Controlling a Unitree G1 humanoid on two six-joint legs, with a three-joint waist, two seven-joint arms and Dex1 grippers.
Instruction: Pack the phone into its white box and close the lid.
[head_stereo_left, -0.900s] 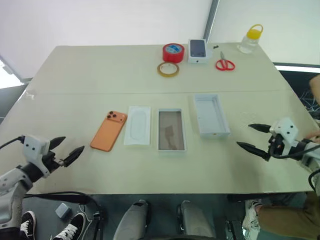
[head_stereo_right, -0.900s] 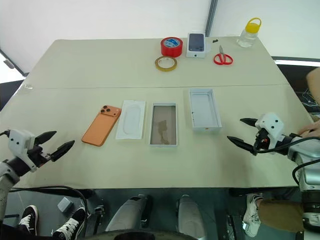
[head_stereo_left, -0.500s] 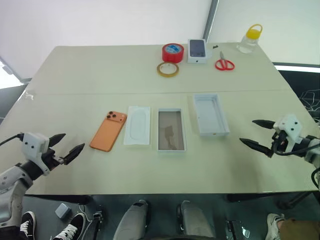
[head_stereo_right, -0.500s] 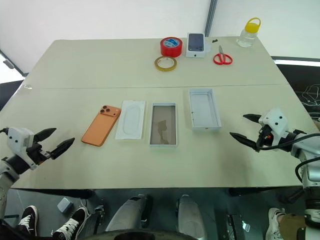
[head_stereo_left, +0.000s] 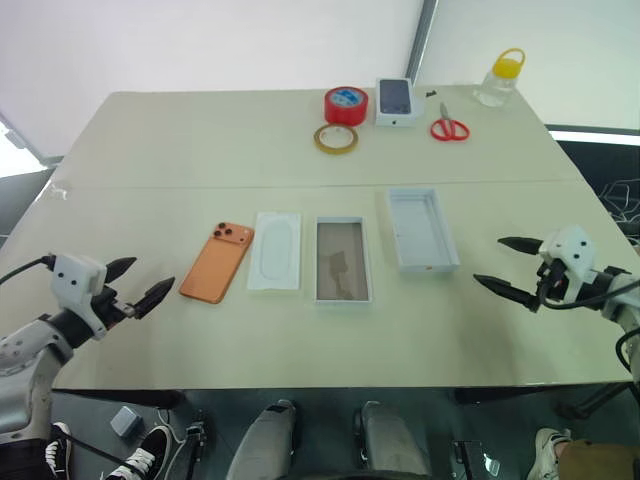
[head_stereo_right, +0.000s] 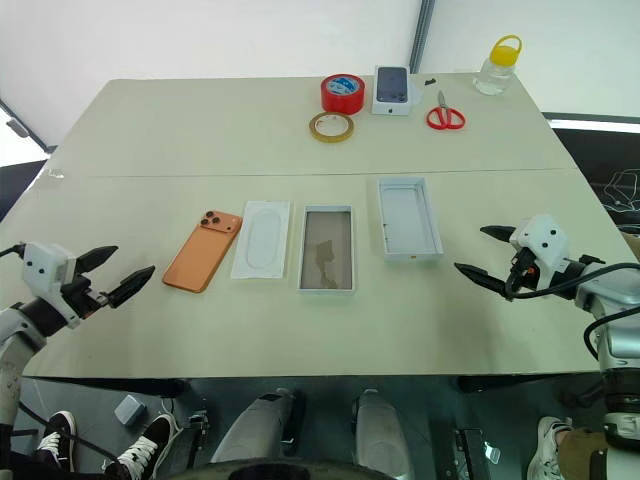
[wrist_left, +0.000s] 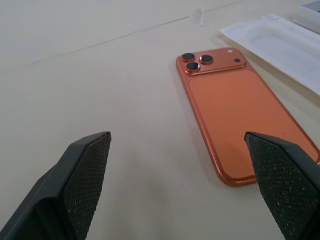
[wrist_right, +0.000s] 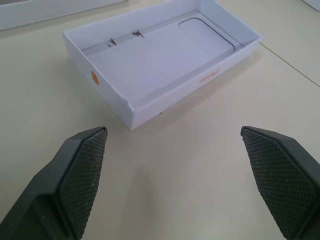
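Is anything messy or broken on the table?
Nothing looks broken or spilled. The phone lies a bit slanted beside the straight white insert. The white box and lid sit open and empty.

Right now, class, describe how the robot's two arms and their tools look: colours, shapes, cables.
Each tool, left and right, has two black, tapering, pointed fingers with cross-hatched textured pads. Behind the fingers sits a white boxy housing with small dark dots. The arms behind are light grey, and thin black cables run from each wrist.
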